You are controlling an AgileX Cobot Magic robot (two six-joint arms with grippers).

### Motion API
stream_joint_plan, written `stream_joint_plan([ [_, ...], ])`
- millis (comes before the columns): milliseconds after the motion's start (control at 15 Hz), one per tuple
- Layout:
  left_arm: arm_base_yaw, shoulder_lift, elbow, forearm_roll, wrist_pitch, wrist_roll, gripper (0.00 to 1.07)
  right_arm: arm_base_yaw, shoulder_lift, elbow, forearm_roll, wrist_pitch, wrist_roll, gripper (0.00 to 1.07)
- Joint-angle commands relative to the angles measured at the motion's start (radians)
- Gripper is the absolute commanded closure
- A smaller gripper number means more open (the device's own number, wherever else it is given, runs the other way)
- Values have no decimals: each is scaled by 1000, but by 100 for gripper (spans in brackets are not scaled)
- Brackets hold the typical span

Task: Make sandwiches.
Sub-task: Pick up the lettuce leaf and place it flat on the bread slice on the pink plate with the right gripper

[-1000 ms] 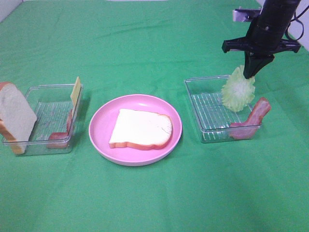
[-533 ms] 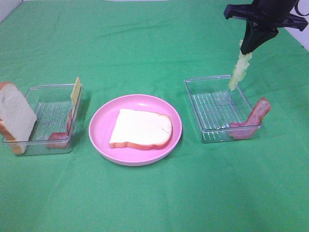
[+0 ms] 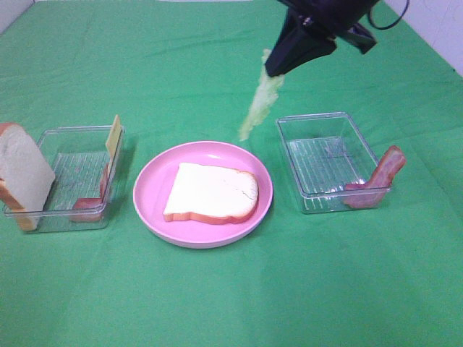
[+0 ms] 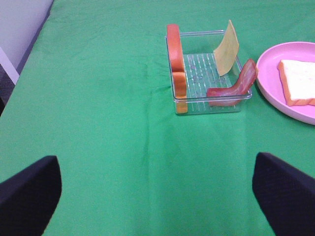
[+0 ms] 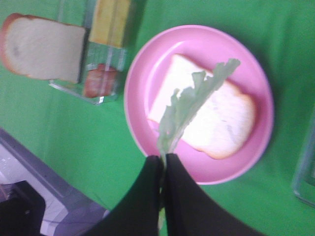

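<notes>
One white bread slice (image 3: 210,193) with a brown crust lies flat on the pink plate (image 3: 148,181). My right gripper (image 3: 278,69) is shut on a pale green lettuce leaf (image 3: 259,105) that dangles in the air just past the plate's far right rim. The right wrist view shows the gripper (image 5: 162,161) pinching the leaf (image 5: 189,105) above the bread (image 5: 216,123). My left gripper (image 4: 156,172) is open and empty, high over bare cloth short of the left tray (image 4: 197,105).
The left clear tray (image 3: 54,217) holds an upright bread slice (image 3: 22,173), a yellow cheese slice (image 3: 113,135) and a bacon strip (image 3: 90,206). On the right clear tray (image 3: 318,130), another bacon strip (image 3: 376,181) drapes over its near right corner. Green cloth covers the table.
My right gripper has lifted the lettuce out of the right tray and carried it up and to the left, towards the plate. The left side has not changed.
</notes>
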Motion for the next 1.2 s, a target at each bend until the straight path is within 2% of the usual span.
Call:
stream_joint_plan([
  [67,3,-13,2,-7,-14,1,7,86,18,11,100,-73,-61,107],
  [333,3,-13,2,-7,-14,1,7,211,111,11,122,-132,-65,107],
  [600,3,-13,2,-7,-14,1,7,257,244,7,172,-188,-94,107],
  [1200,3,-13,2,-7,-14,1,7,257,278,6,-64,-265,-71,107],
])
